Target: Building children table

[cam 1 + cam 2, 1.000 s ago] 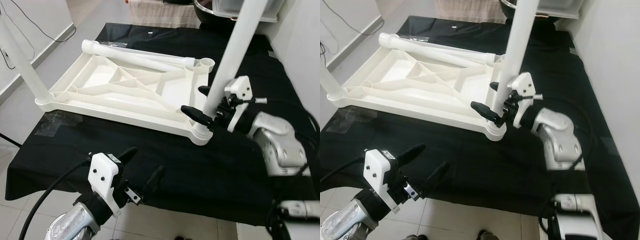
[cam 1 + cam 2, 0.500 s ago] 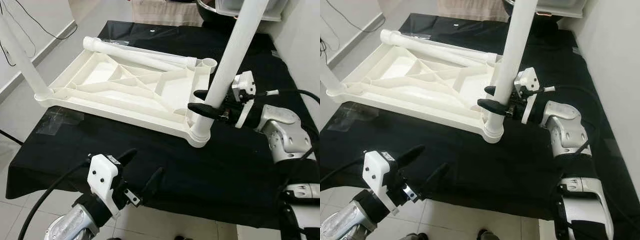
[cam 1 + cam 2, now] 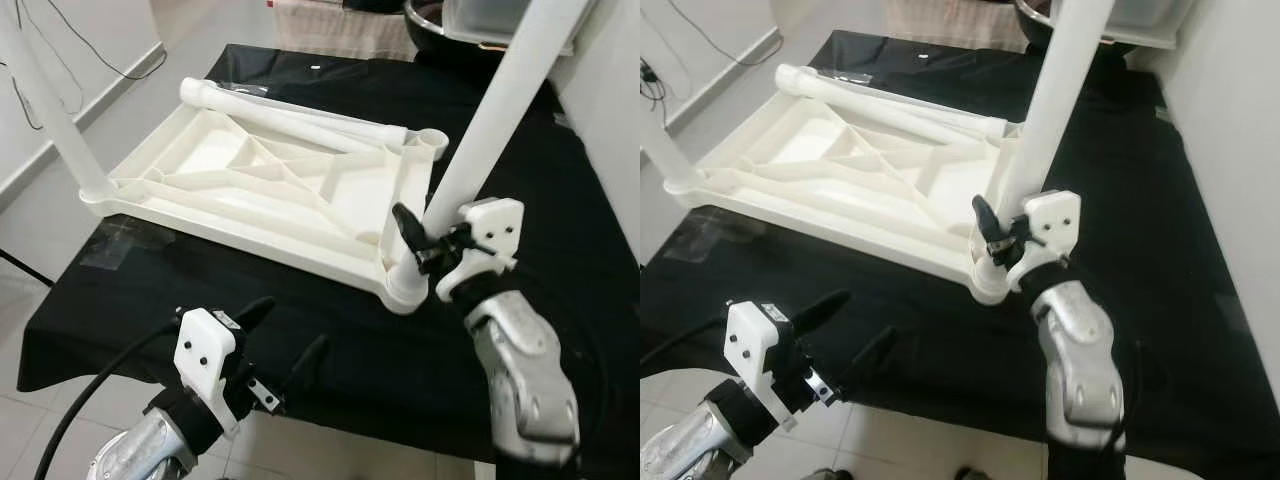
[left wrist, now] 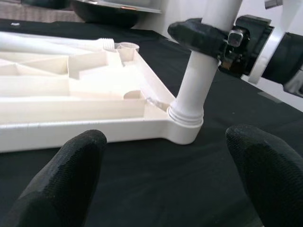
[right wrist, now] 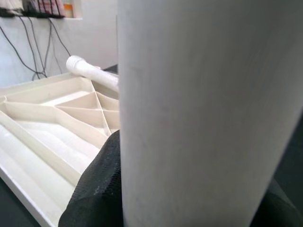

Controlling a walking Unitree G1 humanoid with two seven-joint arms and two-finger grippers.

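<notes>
Nearest you, the left gripper [image 3: 285,338] hovers spread wide over the black cloth's [image 3: 150,300] front edge. Beyond — the right gripper [image 3: 420,240] clamps the upright leg [image 3: 480,140] seated in the upturned tabletop's [image 3: 270,185] near corner socket.

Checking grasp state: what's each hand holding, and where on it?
Right hand grips the upright table leg low, just above its corner socket. Left hand holds nothing, open.

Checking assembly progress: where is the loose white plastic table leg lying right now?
In the left eye view, the loose white plastic table leg lies flat along the far edge of the upturned white tabletop.
</notes>
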